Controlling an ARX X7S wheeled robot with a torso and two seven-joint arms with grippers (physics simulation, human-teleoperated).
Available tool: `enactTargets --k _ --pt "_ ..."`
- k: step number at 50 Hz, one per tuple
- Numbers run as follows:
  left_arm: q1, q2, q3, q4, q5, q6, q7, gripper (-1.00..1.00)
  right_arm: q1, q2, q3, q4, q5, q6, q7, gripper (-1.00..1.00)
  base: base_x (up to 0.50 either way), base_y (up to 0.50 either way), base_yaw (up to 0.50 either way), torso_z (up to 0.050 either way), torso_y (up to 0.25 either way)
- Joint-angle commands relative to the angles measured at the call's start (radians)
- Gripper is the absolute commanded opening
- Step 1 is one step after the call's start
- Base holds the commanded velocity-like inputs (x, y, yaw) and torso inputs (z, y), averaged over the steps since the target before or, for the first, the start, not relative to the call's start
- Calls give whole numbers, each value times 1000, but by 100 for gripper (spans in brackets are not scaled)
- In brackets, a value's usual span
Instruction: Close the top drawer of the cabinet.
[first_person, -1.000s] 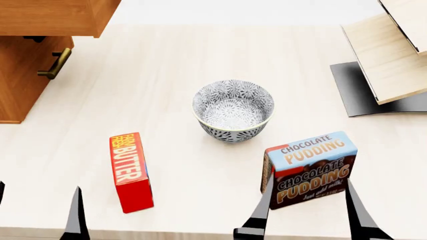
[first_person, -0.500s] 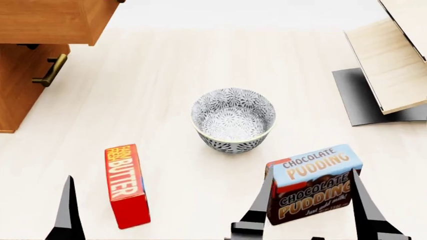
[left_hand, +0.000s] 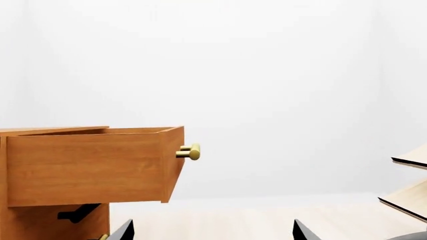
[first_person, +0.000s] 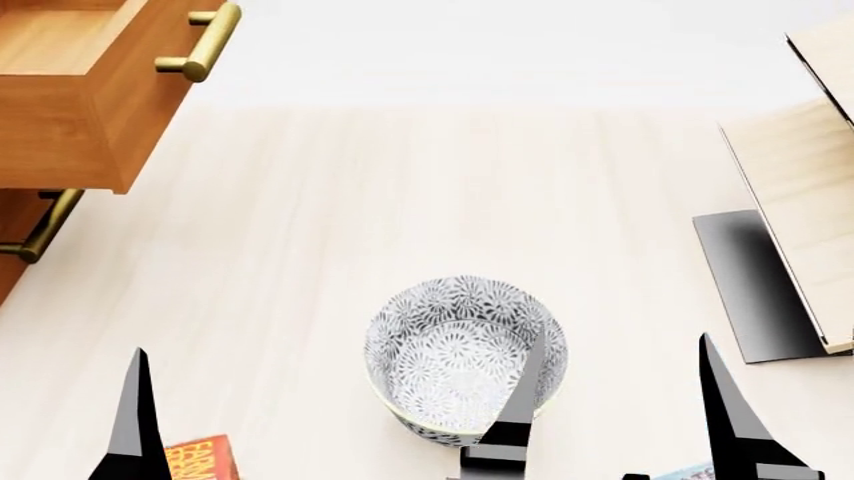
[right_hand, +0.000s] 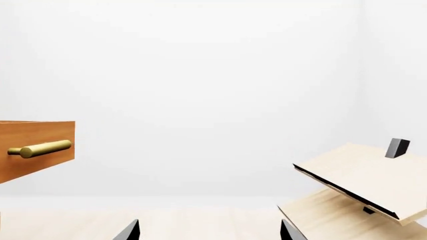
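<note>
The top drawer (first_person: 80, 95) stands pulled out from the orange-brown cabinet (first_person: 11, 250) at the far left, with its brass bar handle (first_person: 200, 40) facing right. It also shows in the left wrist view (left_hand: 87, 167) and the right wrist view (right_hand: 37, 150). The lower drawer's handle (first_person: 40, 230) sits below it. My left gripper (left_hand: 212, 232) is open and empty; one of its fingers (first_person: 134, 420) shows near the front edge. My right gripper (first_person: 621, 420) is open and empty, well short of the drawer.
A patterned bowl (first_person: 465, 360) sits mid-table just ahead of my right gripper. A red butter box (first_person: 200, 460) and a pudding box (first_person: 687, 472) peek in at the bottom edge. A pale slanted rack (first_person: 801, 190) on a black base (first_person: 754, 290) stands at the right.
The head view has swung upward: bowl and boxes slid toward the bottom edge, and the open top drawer with its handle came into view. Both grippers stay open.
</note>
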Motion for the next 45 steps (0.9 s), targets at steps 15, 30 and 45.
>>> enactTargets --k 15,30,45 --pt "-2 -17 14 16 -13 -7 -20 100 -2 9 -1 -3 28 -7 22 100 500 0 0 0 1" --pt "-2 -26 19 15 -20 -4 -31 100 0 16 -13 4 30 -16 35 100 32 0 0 0 0" --pt "-106 2 33 28 -78 -99 -45 100 2 17 -32 9 55 -22 34 100 0 0 0 0 0"
